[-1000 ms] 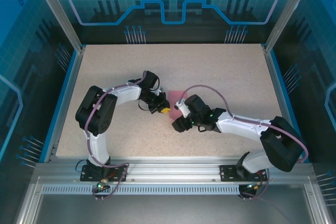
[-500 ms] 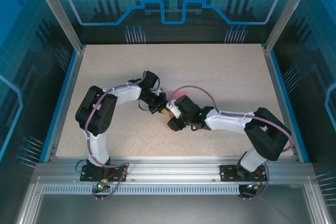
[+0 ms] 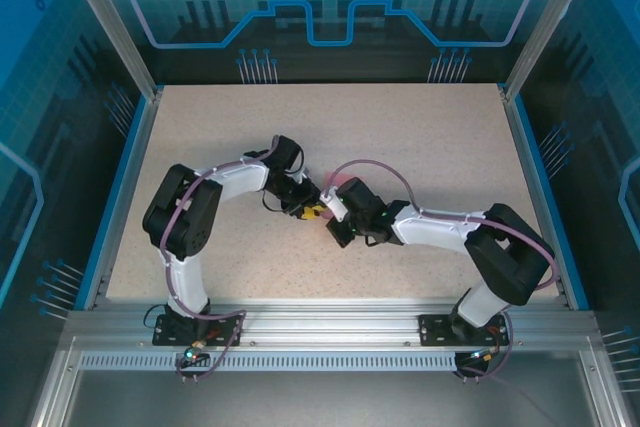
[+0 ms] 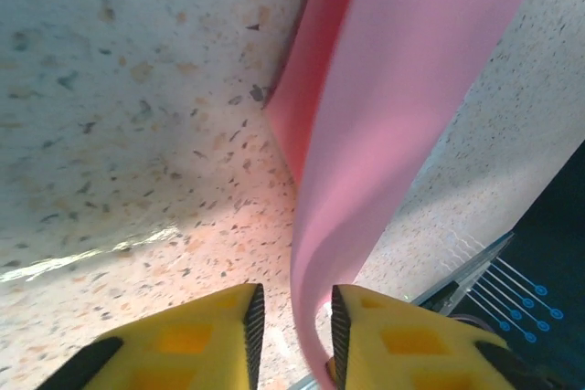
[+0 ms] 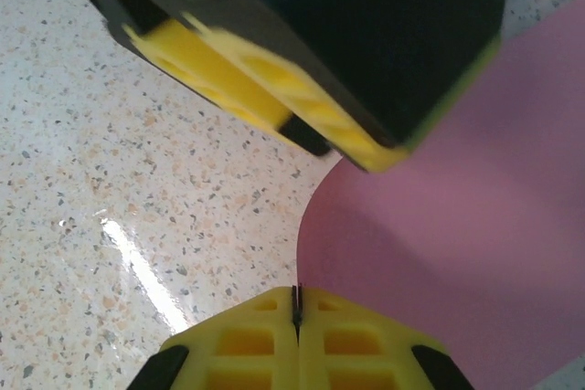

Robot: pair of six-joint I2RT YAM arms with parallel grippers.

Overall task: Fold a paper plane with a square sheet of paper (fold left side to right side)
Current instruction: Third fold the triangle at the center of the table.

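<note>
Arms, two of them, meet near the middle of the speckled counter point(image 3: 430, 137) in the top view. The left tool point(image 3: 311, 210) and the right tool point(image 3: 330, 219) are tip to tip there, nearly touching. Just behind them, one small patch of pink shows. This is the square sheet of paper point(image 3: 347, 184), mostly covered by the right arm's wrist. I count one sheet, and it is not a slim dart shape.

In the left wrist view, the sheet point(image 4: 402, 107) rises from the counter as one curved pink band. Its lower end goes down between the two yellow fingers point(image 4: 206, 340) of the left tool point(image 4: 294, 321). The jaws stand narrowly apart. The gap is wider than the paper, which lies against the right finger, so the paper is not pressed from both sides.

In the right wrist view, the two yellow fingers point(image 5: 242, 340) of the right tool point(image 5: 297, 303) are pressed together, with only a thin seam between them. The rounded edge of the sheet point(image 5: 457, 235) runs straight into this seam, so this tool pinches the paper. The left tool point(image 5: 343, 145) hangs just above, blurred, over the same edge.
</note>
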